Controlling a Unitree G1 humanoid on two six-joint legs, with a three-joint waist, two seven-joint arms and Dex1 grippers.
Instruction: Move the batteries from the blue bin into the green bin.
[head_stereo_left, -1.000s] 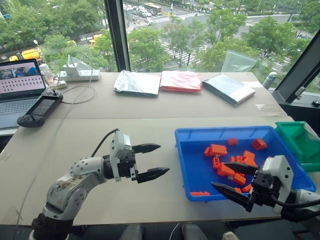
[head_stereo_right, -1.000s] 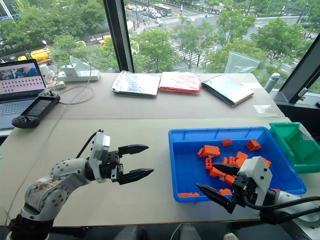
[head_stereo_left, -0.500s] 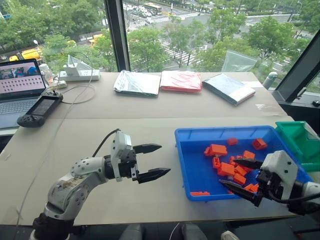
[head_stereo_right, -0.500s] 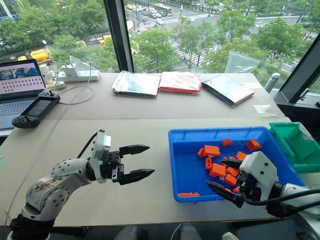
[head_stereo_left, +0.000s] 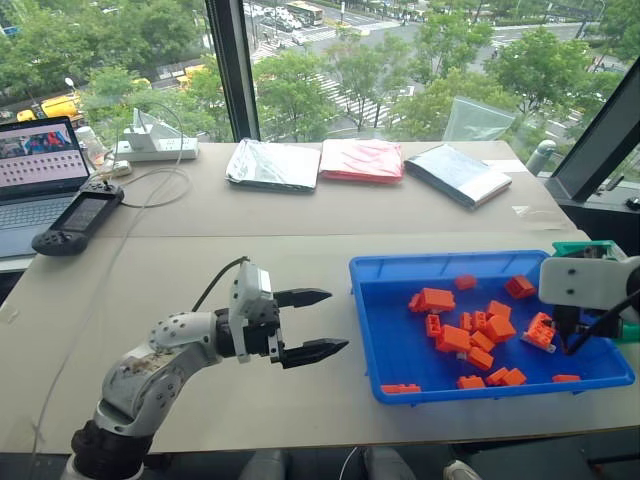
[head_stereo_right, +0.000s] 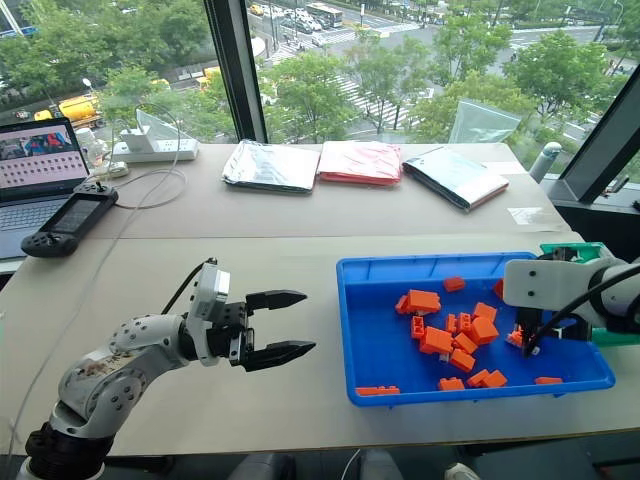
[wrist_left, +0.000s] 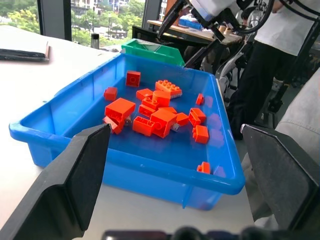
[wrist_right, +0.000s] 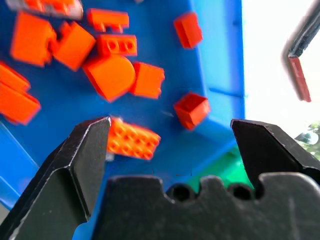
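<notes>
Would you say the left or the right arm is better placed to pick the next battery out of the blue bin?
Right. The right gripper hangs open over the batteries in the blue bin; the left gripper hovers over bare table beside it.

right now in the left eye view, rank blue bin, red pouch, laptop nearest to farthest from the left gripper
1. blue bin, just off the left gripper fingertips, toward the robot's right.
2. red pouch, at the table's far edge by the window.
3. laptop, far-left corner.
</notes>
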